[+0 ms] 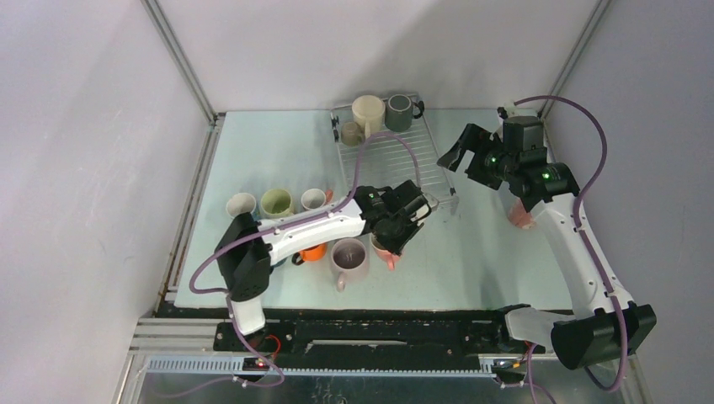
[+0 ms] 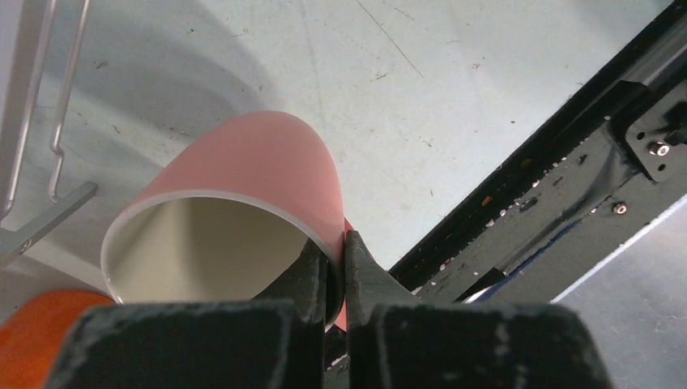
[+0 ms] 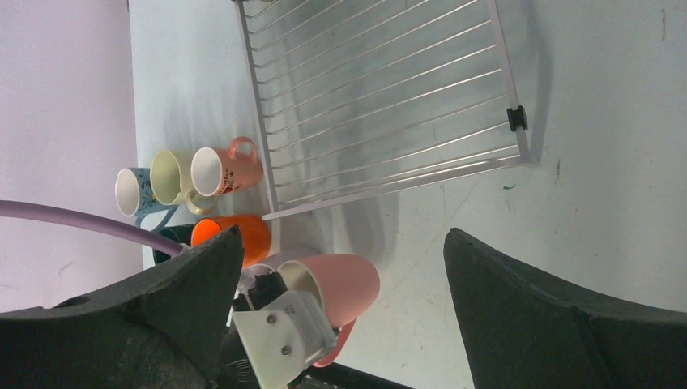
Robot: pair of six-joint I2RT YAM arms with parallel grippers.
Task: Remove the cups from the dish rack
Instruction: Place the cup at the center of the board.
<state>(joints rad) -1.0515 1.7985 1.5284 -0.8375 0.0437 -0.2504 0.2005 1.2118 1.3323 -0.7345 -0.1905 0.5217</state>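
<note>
My left gripper (image 2: 343, 247) is shut on the rim of a pink cup (image 2: 258, 164), one finger inside and one outside. The cup (image 1: 386, 252) hangs tilted low over the table, just in front of the dish rack (image 1: 389, 160). A cream cup (image 1: 368, 111), a grey cup (image 1: 399, 112) and a small cup (image 1: 350, 133) stand at the rack's far end. My right gripper (image 1: 455, 152) is open and holds nothing, above the rack's right edge. In the right wrist view its fingers (image 3: 190, 288) frame the pink cup (image 3: 344, 279) and the ribbed rack (image 3: 381, 89).
Unloaded cups stand left of the rack: a white one (image 1: 242, 204), a pale green one (image 1: 276, 202), a pink one (image 1: 314, 199), an orange one (image 1: 314, 251) and a mauve one (image 1: 349, 256). Another pink cup (image 1: 520, 215) sits under the right arm. The black rail (image 2: 567, 186) borders the near table edge.
</note>
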